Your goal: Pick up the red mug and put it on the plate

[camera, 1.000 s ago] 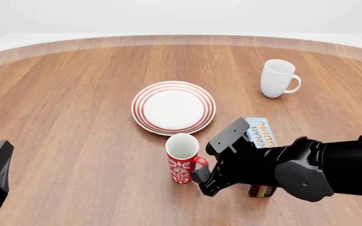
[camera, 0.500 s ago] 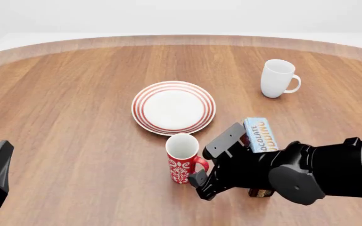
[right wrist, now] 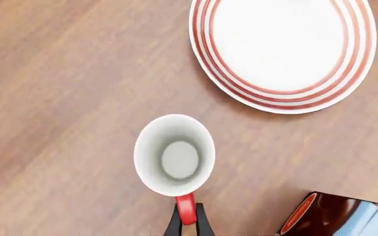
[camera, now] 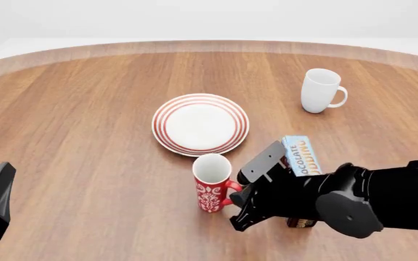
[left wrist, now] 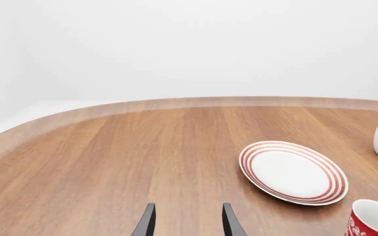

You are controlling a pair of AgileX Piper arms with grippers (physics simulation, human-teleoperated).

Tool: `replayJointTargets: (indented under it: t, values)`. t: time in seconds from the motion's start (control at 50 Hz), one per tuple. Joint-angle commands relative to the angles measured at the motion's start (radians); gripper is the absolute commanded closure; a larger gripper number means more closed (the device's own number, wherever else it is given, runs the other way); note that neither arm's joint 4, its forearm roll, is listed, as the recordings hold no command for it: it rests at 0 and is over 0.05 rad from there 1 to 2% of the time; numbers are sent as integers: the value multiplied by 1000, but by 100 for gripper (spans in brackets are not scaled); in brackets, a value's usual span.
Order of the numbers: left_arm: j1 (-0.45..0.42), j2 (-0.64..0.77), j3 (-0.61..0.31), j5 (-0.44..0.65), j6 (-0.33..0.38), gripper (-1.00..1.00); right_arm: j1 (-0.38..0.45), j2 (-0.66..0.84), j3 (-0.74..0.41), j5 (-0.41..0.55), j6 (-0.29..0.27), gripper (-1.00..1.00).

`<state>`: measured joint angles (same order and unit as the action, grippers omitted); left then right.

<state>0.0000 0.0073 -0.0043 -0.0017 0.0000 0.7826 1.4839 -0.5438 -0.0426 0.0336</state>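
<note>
Red mug (camera: 211, 182) upright on the bench (camera: 85, 136), just near side of the plate (camera: 200, 124), not touching it. Right end effector (right wrist: 187, 222) has both thin fingers pressed against the mug's loop handle (right wrist: 185, 208); wrist view shows them closed on it. Left end effector (left wrist: 187, 221) parked well apart, fingers spread, holding nothing. Chocolate box (camera: 300, 157) sits close behind the right arm; white mug (camera: 319, 90) far off. Risks, as I judge them: the handle grip is narrow and off-centre, so the mug may swing or tilt on lifting, or slip out. The arm could also nudge the box.
</note>
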Motion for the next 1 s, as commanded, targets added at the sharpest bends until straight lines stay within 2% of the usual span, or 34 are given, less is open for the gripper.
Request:
replayJointTargets:
  t: [0.02,0.44,0.92,0.94,0.98,1.0]
  values:
    - [0,0,0,0,0,-100,-8,-49,2,22,-3,100]
    - [0,0,0,0,0,-100,-56,-239,-44,173,-47,100]
    - [0,0,0,0,0,-100,-133,-222,-166,219,-103,100]
    - [0,0,0,0,0,-100,-138,-220,-180,229,-118,100]
    - [0,0,0,0,0,-100,-150,-215,-205,244,-120,100]
    - [0,0,0,0,0,-100,-160,-218,-213,247,-95,100]
